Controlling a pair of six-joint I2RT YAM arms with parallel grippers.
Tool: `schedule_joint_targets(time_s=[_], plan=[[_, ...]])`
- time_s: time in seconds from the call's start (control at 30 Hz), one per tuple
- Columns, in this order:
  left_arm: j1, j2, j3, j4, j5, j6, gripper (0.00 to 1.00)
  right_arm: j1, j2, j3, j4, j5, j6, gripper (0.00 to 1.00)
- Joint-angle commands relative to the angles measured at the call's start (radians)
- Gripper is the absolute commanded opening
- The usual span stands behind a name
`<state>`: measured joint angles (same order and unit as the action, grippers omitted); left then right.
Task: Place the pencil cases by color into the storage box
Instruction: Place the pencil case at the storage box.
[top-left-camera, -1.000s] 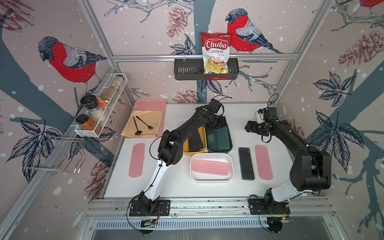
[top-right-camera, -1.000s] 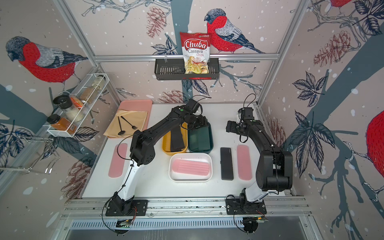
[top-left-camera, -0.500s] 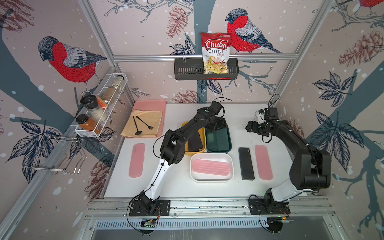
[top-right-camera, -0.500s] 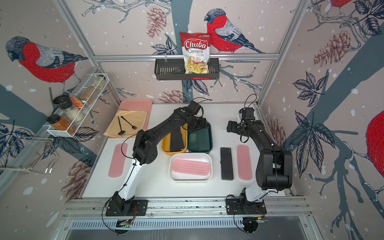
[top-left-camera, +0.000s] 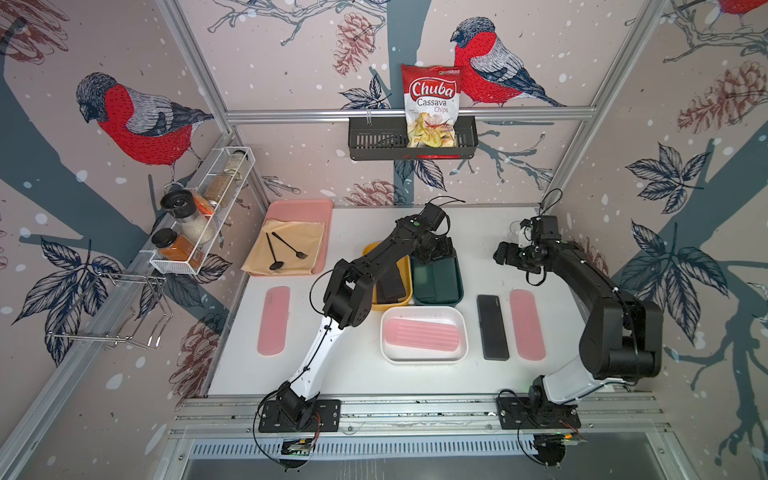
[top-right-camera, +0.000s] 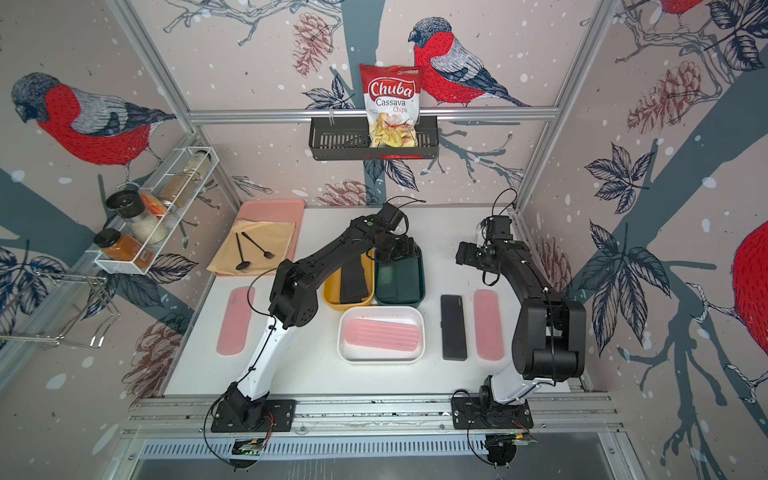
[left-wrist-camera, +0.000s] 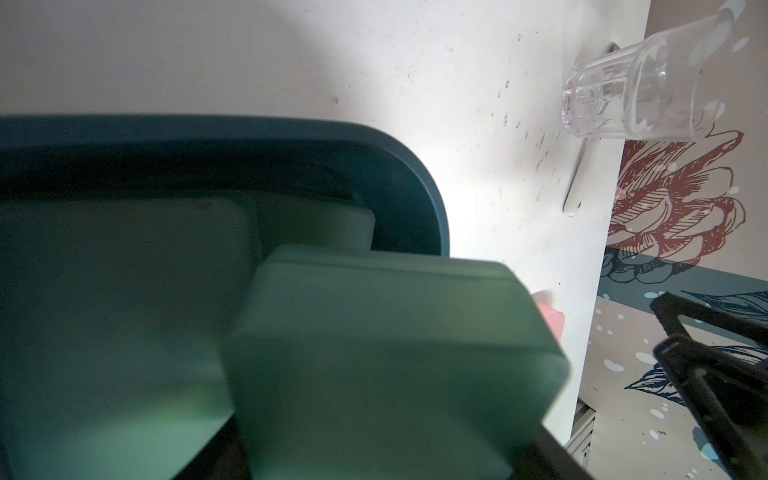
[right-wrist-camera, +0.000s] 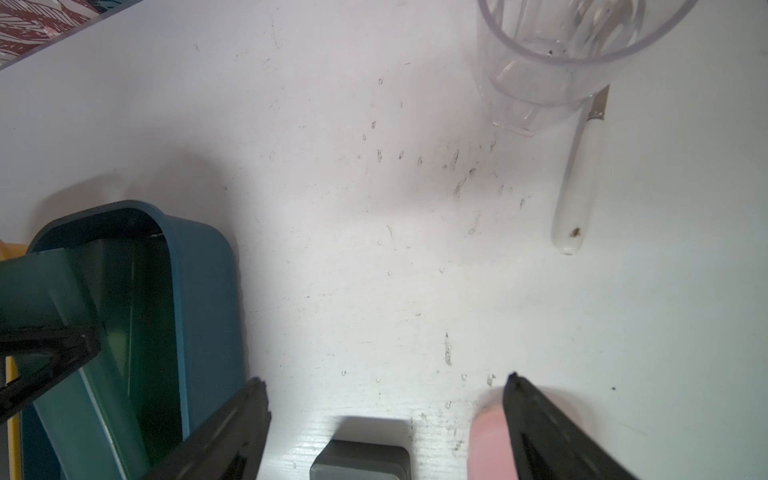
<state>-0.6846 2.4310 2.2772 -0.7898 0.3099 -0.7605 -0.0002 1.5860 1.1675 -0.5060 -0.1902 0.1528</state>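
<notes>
My left gripper (top-left-camera: 436, 249) hangs over the far end of the dark green storage box (top-left-camera: 455, 291) and is shut on a dark green pencil case (left-wrist-camera: 390, 353). The case is tilted, with its lower end inside the box (right-wrist-camera: 208, 270). More green cases (left-wrist-camera: 124, 291) lie flat in that box. Black cases (top-left-camera: 390, 284) fill the yellow box (top-left-camera: 409, 291), and a pink case (top-left-camera: 422, 334) lies in the white box (top-left-camera: 422, 359). On the table lie a black case (top-left-camera: 492, 328) and two pink cases (top-left-camera: 527, 324) (top-left-camera: 273, 320). My right gripper (right-wrist-camera: 385, 378) is open and empty above the table.
A pink tray (top-left-camera: 299, 208) with a tan cloth, fork and spoon sits at the far left. A clear glass (left-wrist-camera: 636, 83) and a white-handled knife (right-wrist-camera: 577, 187) stand near the far right wall. A spice rack (top-left-camera: 199, 208) and chips basket (top-left-camera: 411, 143) hang on the walls.
My left arm has shifted slightly over the green box, still holding the green case. The right arm has not moved.
</notes>
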Motion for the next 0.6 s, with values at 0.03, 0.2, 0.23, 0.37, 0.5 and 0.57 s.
schedule_joint_targets(time_s=[0.03, 0.2, 0.23, 0.37, 0.5, 0.57], plan=[[-0.001, 0.008, 0.006, -0.002, -0.028, 0.023, 0.77, 0.000, 0.002, -0.002, 0.021, -0.012, -0.014, 0.92], [-0.001, 0.012, 0.005, -0.009, -0.032, 0.024, 0.80, 0.000, 0.000, -0.004, 0.021, -0.014, -0.014, 0.92], [-0.001, 0.012, 0.006, -0.009, -0.032, 0.024, 0.81, 0.000, 0.000, -0.003, 0.023, -0.014, -0.013, 0.92], [0.000, 0.019, 0.005, -0.017, -0.034, 0.024, 0.83, -0.001, -0.001, -0.005, 0.022, -0.014, -0.013, 0.92], [-0.001, 0.019, 0.005, -0.017, -0.034, 0.023, 0.84, -0.004, -0.003, -0.005, 0.022, -0.014, -0.015, 0.92], [-0.001, 0.019, 0.007, -0.016, -0.032, 0.022, 0.84, -0.007, -0.003, -0.005, 0.022, -0.014, -0.014, 0.92]])
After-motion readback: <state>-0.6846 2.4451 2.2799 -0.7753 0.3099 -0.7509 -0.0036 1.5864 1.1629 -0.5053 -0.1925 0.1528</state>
